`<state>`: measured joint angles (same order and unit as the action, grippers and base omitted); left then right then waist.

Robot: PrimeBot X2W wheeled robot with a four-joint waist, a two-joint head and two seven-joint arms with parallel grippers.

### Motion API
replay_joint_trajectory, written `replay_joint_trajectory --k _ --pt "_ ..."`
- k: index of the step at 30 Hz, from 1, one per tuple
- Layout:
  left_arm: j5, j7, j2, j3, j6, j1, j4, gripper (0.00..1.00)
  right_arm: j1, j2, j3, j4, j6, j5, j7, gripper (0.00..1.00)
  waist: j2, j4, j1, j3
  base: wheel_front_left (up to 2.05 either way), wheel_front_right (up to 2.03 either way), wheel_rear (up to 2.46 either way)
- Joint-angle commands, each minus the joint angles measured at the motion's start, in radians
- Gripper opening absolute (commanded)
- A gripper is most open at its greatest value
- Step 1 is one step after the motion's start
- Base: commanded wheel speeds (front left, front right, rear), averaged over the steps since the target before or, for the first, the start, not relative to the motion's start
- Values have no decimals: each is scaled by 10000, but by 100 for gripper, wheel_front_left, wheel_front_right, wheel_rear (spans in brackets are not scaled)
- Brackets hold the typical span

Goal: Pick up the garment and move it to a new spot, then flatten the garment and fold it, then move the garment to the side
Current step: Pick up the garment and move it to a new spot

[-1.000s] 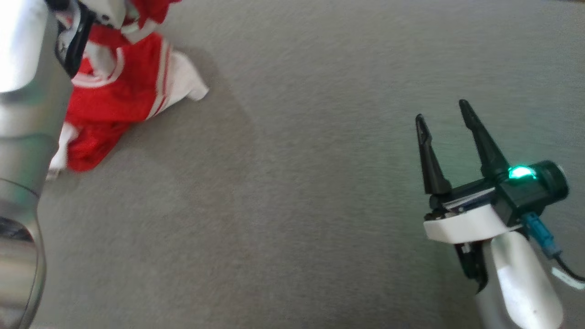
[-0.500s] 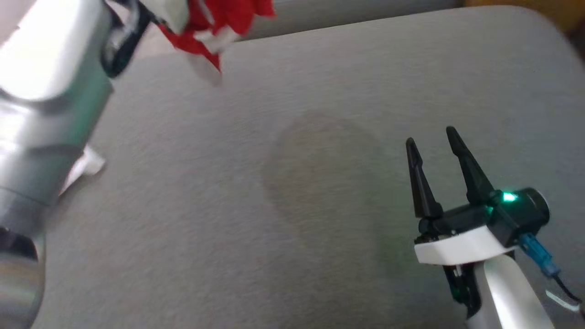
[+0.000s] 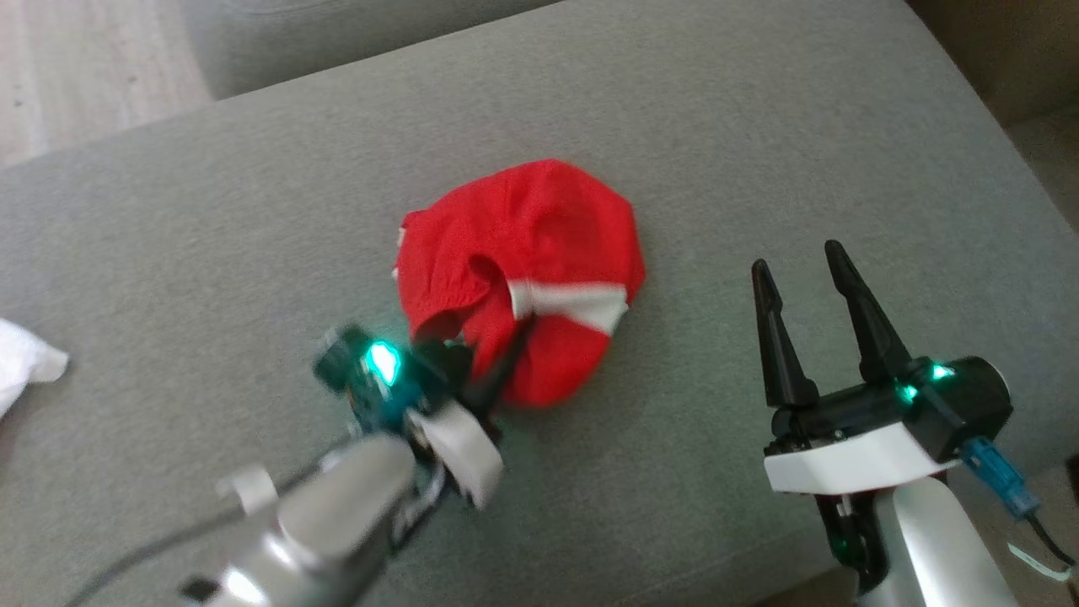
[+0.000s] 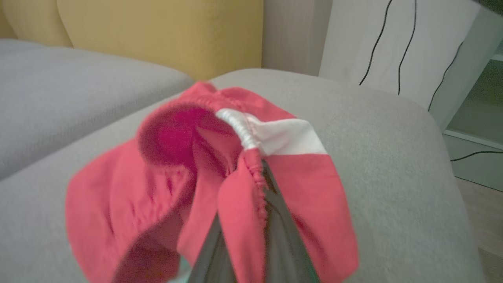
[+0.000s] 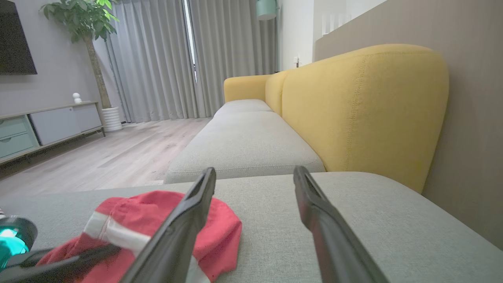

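Note:
The garment [image 3: 523, 253], red with a white band, lies bunched in a mound in the middle of the grey seat cushion [image 3: 253, 211]. My left gripper [image 3: 524, 327] comes in from the lower left and is shut on the garment's gathered edge beside the white band. In the left wrist view the garment [image 4: 165, 177] drapes over the dark fingers [image 4: 283, 243], hiding the tip of the left one. My right gripper [image 3: 798, 257] hovers open to the right of the garment, apart from it, with nothing between its fingers. The right wrist view has the garment [image 5: 220, 228] low on the left, behind the left finger of my right gripper [image 5: 255, 171].
A white cloth [image 3: 21, 362] lies at the cushion's left edge. A second grey cushion [image 5: 243, 145] and yellow backrests [image 5: 365, 110] run beyond. Wooden floor [image 3: 76, 67] lies past the far left corner. Black cables [image 4: 393, 43] hang on the wall beyond the cushion's end.
The head camera has shifted. My left arm carried the garment, held up at the upper left, across and down onto the middle of the cushion. The right gripper stays open.

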<state>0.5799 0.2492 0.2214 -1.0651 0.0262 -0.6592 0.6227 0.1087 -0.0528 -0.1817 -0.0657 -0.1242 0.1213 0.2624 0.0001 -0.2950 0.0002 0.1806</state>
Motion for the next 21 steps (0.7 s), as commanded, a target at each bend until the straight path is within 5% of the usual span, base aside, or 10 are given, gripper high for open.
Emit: replay_joint_trajectory --k 1,5,12,21 --pt "-146 117 -21 536 -184 -192 -256 100 23 25 -149 259 -65 -63 -6 100 -1 217 -2 -109 0 0 0" --pt "-546 122 -519 1312 -641 1080 -843 100 -250 25 -28 38 -65 -270 -6 100 -1 747 -2 -584 0 0 0" --pt "-1433 124 -841 3673 -2109 3628 -2850 100 -917 25 222 -294 -65 -410 -6 100 -1 2069 -2 -1610 0 0 0" --pt "-2546 125 -1033 5837 -2439 5727 -5039 100 -1704 26 645 -562 -65 -636 -6 100 -1 3496 -2 -2314 0 0 0"
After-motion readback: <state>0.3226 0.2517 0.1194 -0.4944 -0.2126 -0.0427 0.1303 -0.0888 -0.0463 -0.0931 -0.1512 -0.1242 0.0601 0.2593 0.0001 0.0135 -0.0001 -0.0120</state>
